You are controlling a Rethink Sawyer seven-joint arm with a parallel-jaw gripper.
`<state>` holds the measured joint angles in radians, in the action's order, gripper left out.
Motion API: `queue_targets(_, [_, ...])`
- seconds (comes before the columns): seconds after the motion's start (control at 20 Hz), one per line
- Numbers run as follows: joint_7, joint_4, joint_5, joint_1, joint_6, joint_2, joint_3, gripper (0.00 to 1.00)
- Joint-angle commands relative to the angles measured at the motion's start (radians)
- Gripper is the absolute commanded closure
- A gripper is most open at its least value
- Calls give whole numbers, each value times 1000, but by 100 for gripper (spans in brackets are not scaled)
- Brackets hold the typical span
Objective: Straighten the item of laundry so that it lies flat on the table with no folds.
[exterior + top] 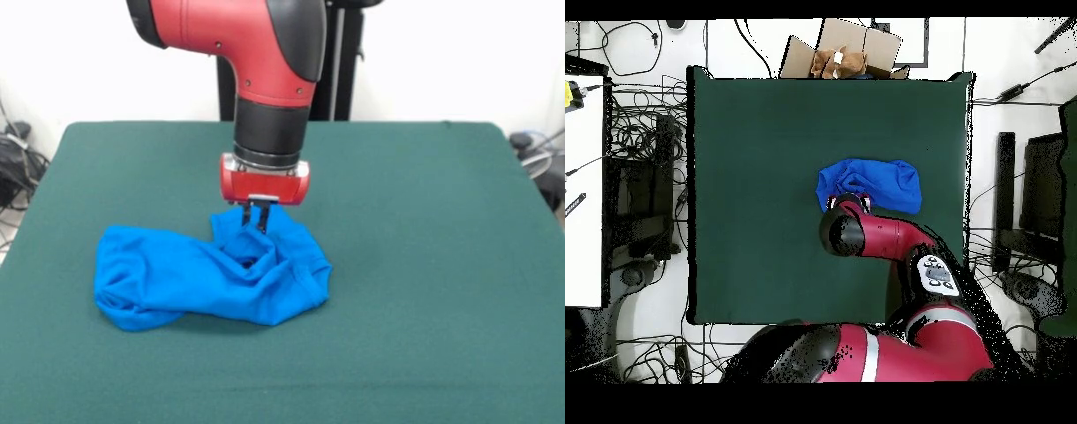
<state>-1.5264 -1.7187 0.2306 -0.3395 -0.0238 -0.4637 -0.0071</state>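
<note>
While bunched in folds, blue T-shirt (207, 278) lies mid-table (424, 265) | my claw (259, 221) pressed nearly together, tips at its far edge, likely pinching fabric to pull flat

You see a large rectangular table (424, 265) (755, 180) topped in dark green felt-like cloth. Directly on it lies a bright blue soft fabric T-shirt (177, 278) (885, 182), bunched and creased in a crumpled heap rather than spread flat.
</note>
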Motion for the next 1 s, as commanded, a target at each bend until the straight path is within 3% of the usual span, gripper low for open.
queue_targets(0.05, [-135, 32, 26, 12, 54, 30, 57, 100])
queue_targets(0.2, [-136, 25, 29, 9, 57, 25, 62, 100])
queue_targets(0.5, [-135, -12, -39, 20, -123, -130, 100, 100])
queue_targets(0.8, [-149, 74, -103, 69, -204, -136, 78, 100])
queue_targets(1.0, [-134, 176, -134, 112, -330, -123, 47, 100])
